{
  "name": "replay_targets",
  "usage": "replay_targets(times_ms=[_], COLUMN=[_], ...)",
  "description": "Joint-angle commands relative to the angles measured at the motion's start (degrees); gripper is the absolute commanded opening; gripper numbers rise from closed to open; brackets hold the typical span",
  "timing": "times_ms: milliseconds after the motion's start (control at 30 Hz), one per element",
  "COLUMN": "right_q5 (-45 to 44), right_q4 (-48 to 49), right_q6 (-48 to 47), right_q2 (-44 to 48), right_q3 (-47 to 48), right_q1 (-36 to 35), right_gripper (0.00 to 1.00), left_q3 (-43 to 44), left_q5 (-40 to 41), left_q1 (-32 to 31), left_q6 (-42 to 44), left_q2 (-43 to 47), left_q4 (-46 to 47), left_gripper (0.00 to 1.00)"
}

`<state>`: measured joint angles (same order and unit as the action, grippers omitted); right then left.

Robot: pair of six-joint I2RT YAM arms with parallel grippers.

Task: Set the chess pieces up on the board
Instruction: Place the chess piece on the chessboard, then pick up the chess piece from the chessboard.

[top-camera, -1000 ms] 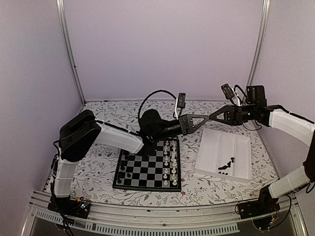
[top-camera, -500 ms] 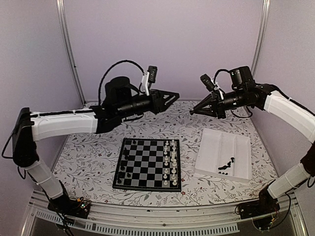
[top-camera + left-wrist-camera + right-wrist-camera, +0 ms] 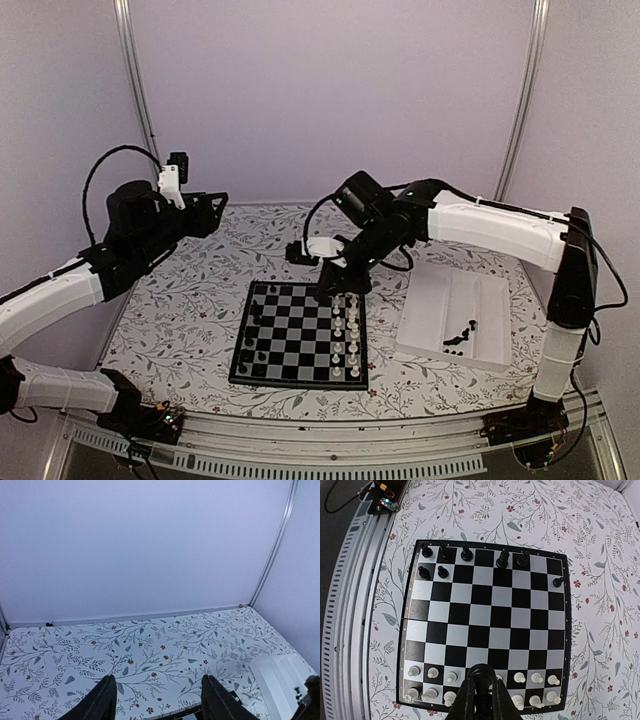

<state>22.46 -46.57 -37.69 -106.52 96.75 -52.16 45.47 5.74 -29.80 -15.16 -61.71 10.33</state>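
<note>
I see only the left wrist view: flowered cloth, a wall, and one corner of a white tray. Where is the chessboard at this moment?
Observer: The small square chessboard with black and pale grey checks lies flat, just left of the white rectangular tray.
Operator: How many black pieces stand on it?
Observer: I count eight tiny black chess pieces, all near one edge, opposite the tiny white pieces.
Operator: And where is the right gripper?
Observer: The right gripper hangs shut over the white pieces' side of the chessboard. I cannot tell whether it holds a piece.
</note>
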Motion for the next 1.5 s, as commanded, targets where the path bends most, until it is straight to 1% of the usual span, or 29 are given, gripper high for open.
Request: replay_targets(times_ms=[0, 67, 167, 400, 567, 667, 700, 767, 833, 900, 933, 967, 1033, 1133, 1200, 1267, 1367, 1433, 1467], right_q5=[-10.0, -12.4, -14.6, -16.2, -16.7, -16.3, -16.1, -15.9, -14.7, -12.8, -11.3, -9.9, -8.1, -4.9, -0.7, 5.8, 12.1, 13.9, 14.4], right_q4=[-6.0, -7.5, -7.7, -7.8, -8.1, -8.0, -8.0, -8.0, -8.0, -8.3, -8.6, -8.5, -7.4, -3.6, 1.3, 6.1, 13.8, 18.7, 21.3], right_q6=[-3.0, -3.2, -2.7, -1.5, -1.2, -0.7, -0.6, -0.5, -0.4, -0.2, -0.2, -0.2, 0.1, -0.7, -1.8, -1.6, 0.1, 1.0, 1.4], right_q2=[-8.3, -12.0, -16.7, -22.9, -25.5, -26.0, -25.9, -25.2, -23.6, -21.3, -19.1, -17.5, -12.9, -3.4, 4.0, 12.6, 21.1, 28.1, 30.2], right_q3=[7.0, 10.0, 12.4, 16.3, 17.2, 17.1, 17.1, 17.1, 17.1, 16.6, 15.9, 14.7, 10.4, 0.1, -9.1, -18.6, -30.1, -37.0, -40.0], right_q1=[-4.7, -5.9, -7.2, -8.6, -8.8, -8.9, -8.8, -8.7, -8.6, -7.8, -7.2, -6.4, -4.4, 0.5, 5.8, 12.9, 22.7, 27.4, 29.1], right_gripper=[0.01, 0.01, 0.01, 0.01, 0.04, 0.13, 0.18, 0.3, 0.4, 0.45, 0.47, 0.48, 0.5, 0.51, 0.51, 0.51, 0.51, 0.53, 0.54], left_q3=[2.1, 3.0, 2.9, 4.1, 4.7, 5.5, 5.8, 6.5, 7.2, 9.2, 10.3, 11.4, 13.4, 13.1, 13.0, 13.0, 12.4, 12.8, 13.5], left_q5=[2.7, 2.1, -0.2, -4.1, -5.3, -7.1, -7.4, -7.9, -8.9, -10.0, -10.2, -10.9, -14.6, -20.2, -19.7, -16.6, -14.1, -14.1, -14.2], left_q1=[3.2, 4.0, 4.5, 5.0, 5.1, 5.2, 5.2, 5.3, 5.4, 5.2, 5.0, 4.6, 4.0, 2.0, -1.4, -6.5, -12.7, -14.9, -15.7], left_q6=[3.7, 3.6, 3.2, 2.6, 2.3, 2.4, 2.4, 2.7, 3.5, 4.8, 5.1, 5.3, 5.5, 6.8, 8.2, 9.4, 10.9, 11.7, 12.0], left_q2=[2.5, 2.8, 3.3, 2.6, 1.4, 0.0, -0.8, -2.0, -3.7, -5.7, -6.5, -7.1, -7.8, -8.0, -9.1, -11.0, -14.1, -16.8, -18.5], left_q4=[-1.1, -2.7, -2.7, -3.9, -4.5, -5.4, -5.8, -6.6, -7.7, -9.9, -12.6, -14.4, -18.9, -24.6, -29.5, -33.0, -34.2, -34.2, -34.3], left_gripper=[0.6, 0.6, 0.6, 0.6, 0.6, 0.6, 0.6, 0.6, 0.6, 0.6, 0.6, 0.6, 0.59, 0.56, 0.56, 0.56, 0.57, 0.58, 0.58])
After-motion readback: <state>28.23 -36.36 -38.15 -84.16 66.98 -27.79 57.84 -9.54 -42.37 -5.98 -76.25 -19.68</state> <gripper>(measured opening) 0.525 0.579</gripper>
